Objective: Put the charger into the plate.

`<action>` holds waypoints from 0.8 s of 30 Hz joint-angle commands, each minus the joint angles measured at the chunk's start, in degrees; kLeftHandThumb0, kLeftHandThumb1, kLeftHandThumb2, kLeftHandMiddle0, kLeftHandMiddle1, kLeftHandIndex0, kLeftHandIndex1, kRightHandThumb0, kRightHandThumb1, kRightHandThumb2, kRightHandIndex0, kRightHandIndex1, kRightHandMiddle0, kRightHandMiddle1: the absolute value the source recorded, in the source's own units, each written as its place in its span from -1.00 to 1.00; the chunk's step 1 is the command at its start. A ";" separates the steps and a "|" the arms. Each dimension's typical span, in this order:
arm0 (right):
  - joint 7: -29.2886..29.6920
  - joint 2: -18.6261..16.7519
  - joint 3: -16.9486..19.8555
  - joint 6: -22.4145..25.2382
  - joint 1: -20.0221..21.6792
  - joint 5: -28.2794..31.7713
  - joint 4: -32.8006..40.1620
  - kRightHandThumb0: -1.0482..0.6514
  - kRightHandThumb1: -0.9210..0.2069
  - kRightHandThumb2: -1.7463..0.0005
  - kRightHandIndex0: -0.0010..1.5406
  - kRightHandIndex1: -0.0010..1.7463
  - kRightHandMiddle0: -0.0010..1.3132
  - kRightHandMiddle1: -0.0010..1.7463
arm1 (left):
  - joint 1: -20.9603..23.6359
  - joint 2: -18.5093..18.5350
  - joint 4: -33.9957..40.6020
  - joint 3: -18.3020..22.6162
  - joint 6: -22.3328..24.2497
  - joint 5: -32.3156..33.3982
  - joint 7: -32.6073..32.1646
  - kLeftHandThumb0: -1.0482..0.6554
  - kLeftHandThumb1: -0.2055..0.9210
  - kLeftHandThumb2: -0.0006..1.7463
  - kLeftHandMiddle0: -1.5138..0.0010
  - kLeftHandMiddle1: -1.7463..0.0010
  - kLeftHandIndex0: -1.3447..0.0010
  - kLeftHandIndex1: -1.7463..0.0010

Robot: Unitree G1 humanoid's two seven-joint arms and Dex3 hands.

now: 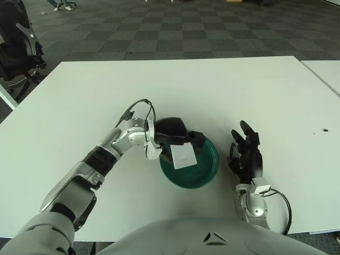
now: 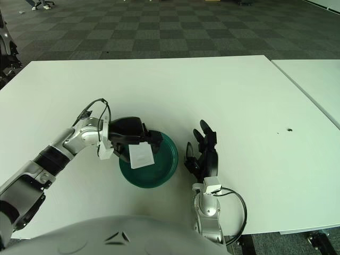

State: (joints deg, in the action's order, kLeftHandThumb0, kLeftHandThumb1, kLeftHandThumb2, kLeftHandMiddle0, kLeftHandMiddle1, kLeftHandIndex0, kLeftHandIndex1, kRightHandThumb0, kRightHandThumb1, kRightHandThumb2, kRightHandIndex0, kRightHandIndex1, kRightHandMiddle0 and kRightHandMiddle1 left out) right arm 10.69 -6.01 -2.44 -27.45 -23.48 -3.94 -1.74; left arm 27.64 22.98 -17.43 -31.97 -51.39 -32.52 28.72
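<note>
A dark green plate [image 1: 204, 169] sits on the white table near its front edge. My left hand [image 1: 175, 137] reaches over the plate's left rim and is shut on a white square charger [image 1: 183, 155], which hangs just above the plate's inside. The same hand [image 2: 135, 137] and charger [image 2: 141, 156] show in the right eye view. My right hand [image 1: 245, 154] shows to the right of the plate, fingers spread and holding nothing.
The white table [image 1: 186, 90] stretches wide behind the plate. A second white table [image 1: 325, 69] stands at the far right. A black chair [image 1: 18, 48] is off the table's left rear corner. A small dark speck [image 1: 324, 129] lies at the right.
</note>
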 commanded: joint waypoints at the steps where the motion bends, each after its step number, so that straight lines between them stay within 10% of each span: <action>1: -0.63 2.26 3.13 5.64 -4.20 0.93 -15.09 -0.56 -1.00 0.29 -0.79 -0.37 -1.00 -0.31 | 6.62 -1.39 -1.64 -2.41 1.47 -7.28 -0.12 -0.37 -0.24 0.63 -0.56 -1.00 -0.02 -1.00; 11: -0.80 2.43 2.49 5.58 -4.05 0.10 -15.07 -0.55 -1.00 0.28 -0.84 -0.38 -1.00 -0.31 | 8.29 -1.95 0.15 -4.64 6.38 -10.49 5.67 -0.27 0.29 -0.06 -0.39 -1.00 -0.01 -0.62; 24: -1.27 2.38 1.72 4.51 -4.04 -0.45 -15.91 -0.55 -1.00 0.32 -0.85 -0.40 -1.00 -0.33 | 8.37 -2.59 1.28 -5.25 8.14 -9.51 6.40 -0.26 0.38 -0.19 -0.30 -1.00 -0.04 -0.55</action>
State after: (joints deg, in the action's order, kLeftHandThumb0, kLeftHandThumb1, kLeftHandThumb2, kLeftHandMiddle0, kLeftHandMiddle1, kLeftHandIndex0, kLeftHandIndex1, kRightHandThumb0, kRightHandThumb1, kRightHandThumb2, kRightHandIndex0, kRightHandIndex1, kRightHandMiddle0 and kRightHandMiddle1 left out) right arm 10.09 -5.91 -2.61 -27.33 -23.28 -4.20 -1.82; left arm 33.52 19.88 -16.39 -36.01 -43.99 -40.91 33.73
